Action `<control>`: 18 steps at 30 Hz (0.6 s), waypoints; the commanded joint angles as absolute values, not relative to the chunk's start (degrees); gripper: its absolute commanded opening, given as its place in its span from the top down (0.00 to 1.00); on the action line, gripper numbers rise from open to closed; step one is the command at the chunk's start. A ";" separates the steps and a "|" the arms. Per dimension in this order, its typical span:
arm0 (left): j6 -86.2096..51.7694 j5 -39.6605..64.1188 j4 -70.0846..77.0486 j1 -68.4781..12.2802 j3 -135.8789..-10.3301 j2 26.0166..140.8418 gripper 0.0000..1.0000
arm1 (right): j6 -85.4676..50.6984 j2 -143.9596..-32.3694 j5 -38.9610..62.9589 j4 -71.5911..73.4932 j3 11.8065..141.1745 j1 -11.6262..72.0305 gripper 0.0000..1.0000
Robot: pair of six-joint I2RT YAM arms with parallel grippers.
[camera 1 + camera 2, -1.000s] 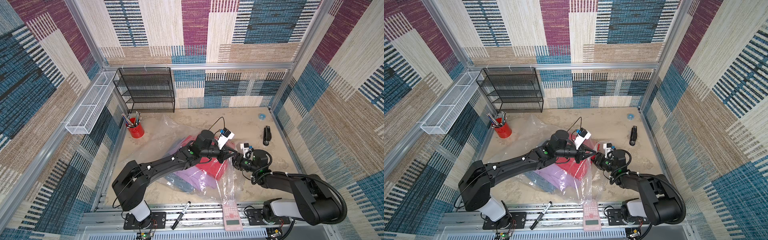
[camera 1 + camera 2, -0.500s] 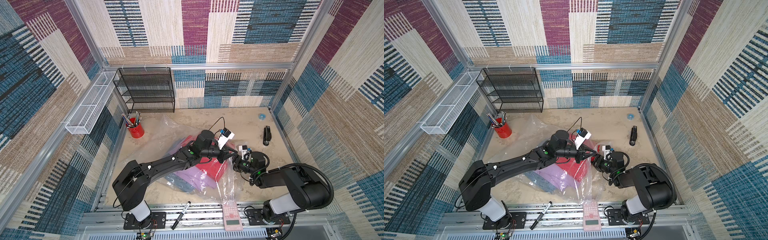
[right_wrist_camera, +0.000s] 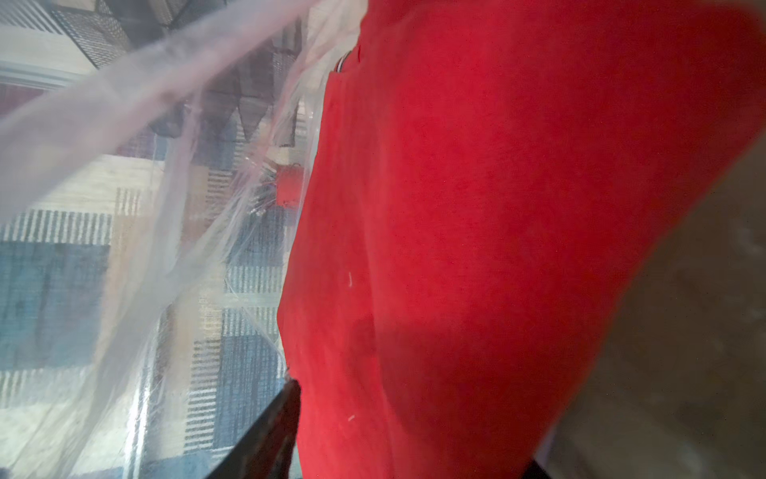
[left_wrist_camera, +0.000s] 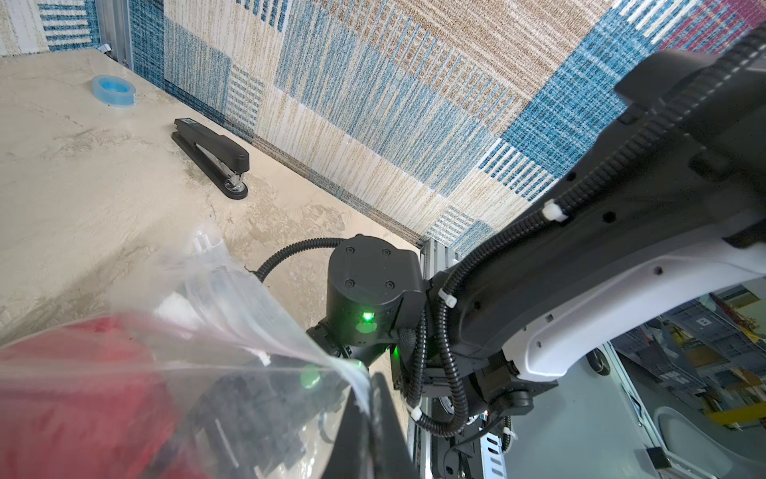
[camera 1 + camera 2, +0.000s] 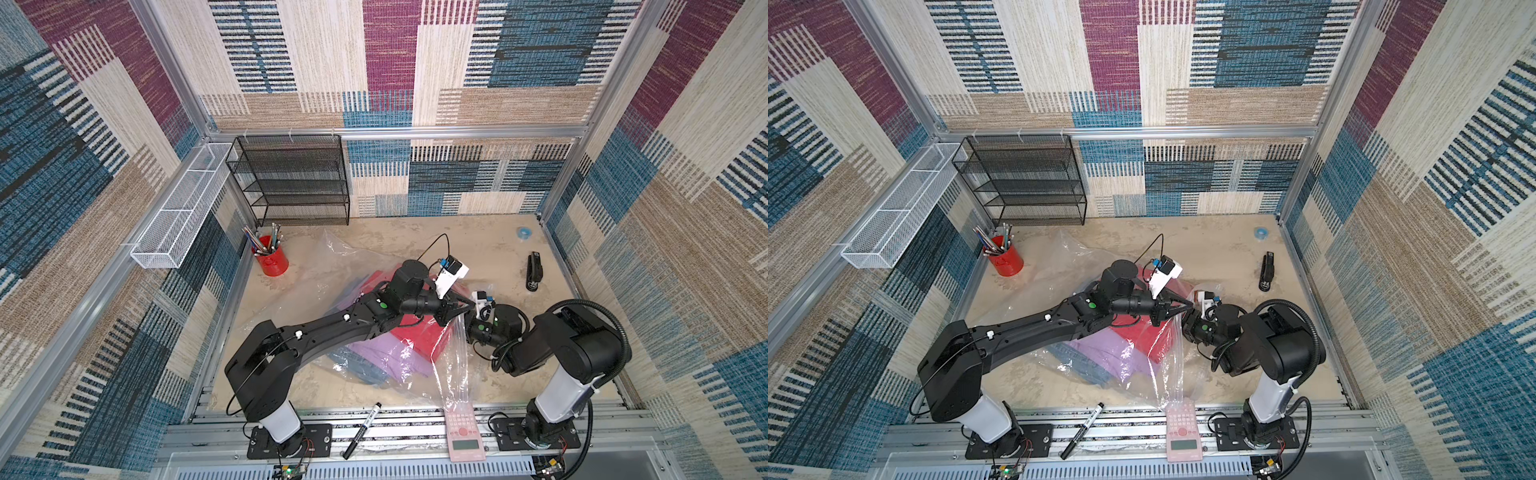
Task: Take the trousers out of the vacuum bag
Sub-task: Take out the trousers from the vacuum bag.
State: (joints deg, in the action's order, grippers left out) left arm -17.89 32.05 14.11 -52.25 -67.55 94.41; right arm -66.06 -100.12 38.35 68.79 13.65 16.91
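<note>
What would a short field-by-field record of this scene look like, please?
left gripper: shut, pinching up an edge of the vacuum bag
right gripper: in the bag's mouth, jaws apart with red cloth between; grip unclear
red trousers: inside the bag, nearest the mouth
purple trousers: inside the bag, beside the red
denim trousers: inside the bag, partly covered by the purple
task state: none out yet
elsewhere: pen cup, stapler, tape roll, marker, calculator
</note>
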 commanded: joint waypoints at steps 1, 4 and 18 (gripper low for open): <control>-18.03 35.16 18.16 -52.41 -67.50 94.13 1.00 | -68.64 -101.48 39.08 76.44 14.71 17.95 0.40; -18.01 35.03 18.14 -52.42 -67.50 94.05 1.00 | -68.86 -102.09 38.20 76.88 14.90 18.28 0.47; -17.34 33.60 18.11 -52.47 -66.29 92.98 1.00 | -65.10 -95.08 38.49 70.22 14.20 18.30 1.00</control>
State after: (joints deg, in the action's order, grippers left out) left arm -17.87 32.12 14.63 -52.36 -66.52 93.82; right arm -67.57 -98.50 38.00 70.19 14.48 18.15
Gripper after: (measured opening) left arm 0.056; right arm 0.065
